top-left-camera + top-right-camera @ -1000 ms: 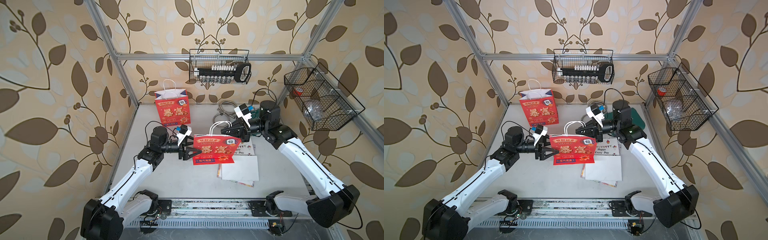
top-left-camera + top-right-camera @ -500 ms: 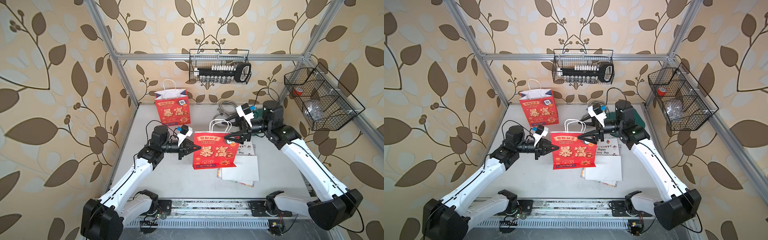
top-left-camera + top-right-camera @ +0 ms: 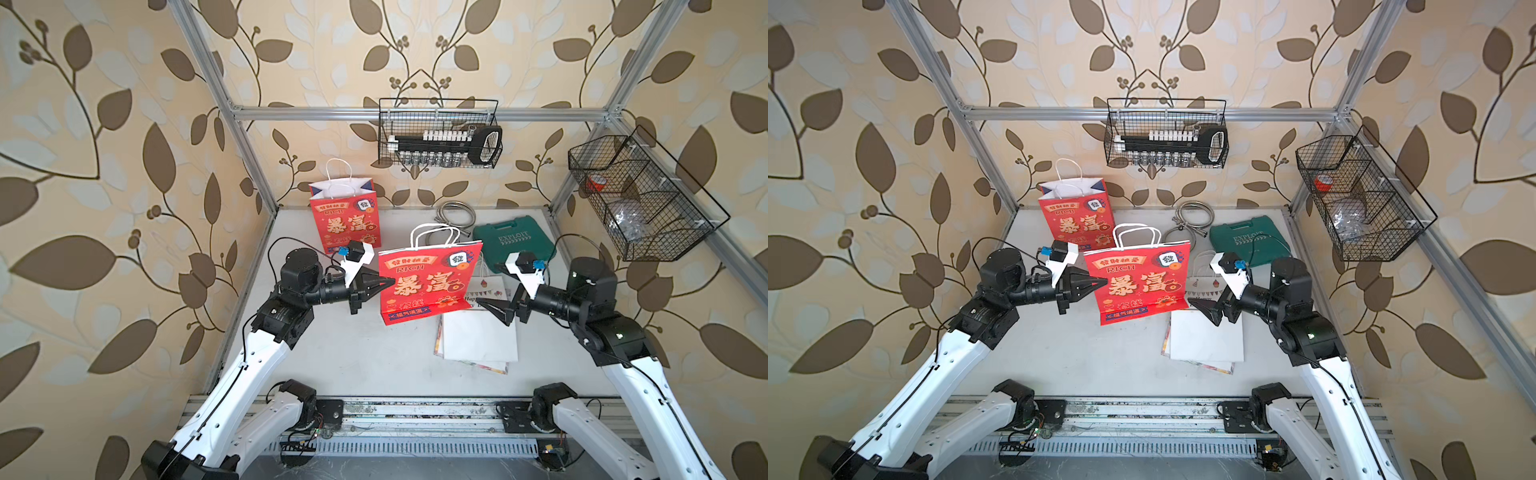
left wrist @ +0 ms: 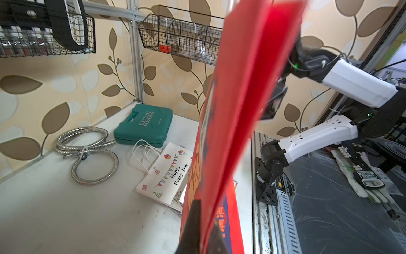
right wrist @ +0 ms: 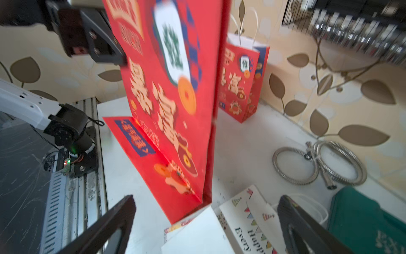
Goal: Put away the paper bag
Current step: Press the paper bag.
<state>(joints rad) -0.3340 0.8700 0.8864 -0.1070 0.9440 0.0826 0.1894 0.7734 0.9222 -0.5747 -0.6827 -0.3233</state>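
Leaf-patterned walls and an aluminium frame enclose a pale tabletop (image 3: 353, 357). Over it the left pincer (image 3: 390, 282) is clenched on the side edge of the red paper bag (image 3: 430, 286), which stands out flat and upright beyond its tips. Whether the bag's lower edge touches the surface I cannot tell. Pinching the edge probably keeps the folded bag stiff and easy to carry, and its jutting bottom flap shows in the right wrist view.

The right pincer (image 3: 495, 311) is spread wide and grasps nothing. The bag's far lower corner is just ahead of its fingers (image 5: 109, 220) and apart from them.

Beneath the right pincer lie flat white paper bags (image 3: 478, 338), one printed "Happy Every Day". Behind that pincer sit a green tool case (image 3: 513, 243) and a coiled metal hose (image 3: 455, 214). Past the left pincer, toward the back wall, a second red bag (image 3: 345, 224) stands opened, perhaps marking where bags belong.

Two wire baskets (image 3: 438, 133) hang high on the walls, well clear. The likeliest snags are the white bags under the held bag's corner and the standing bag near the left wrist.
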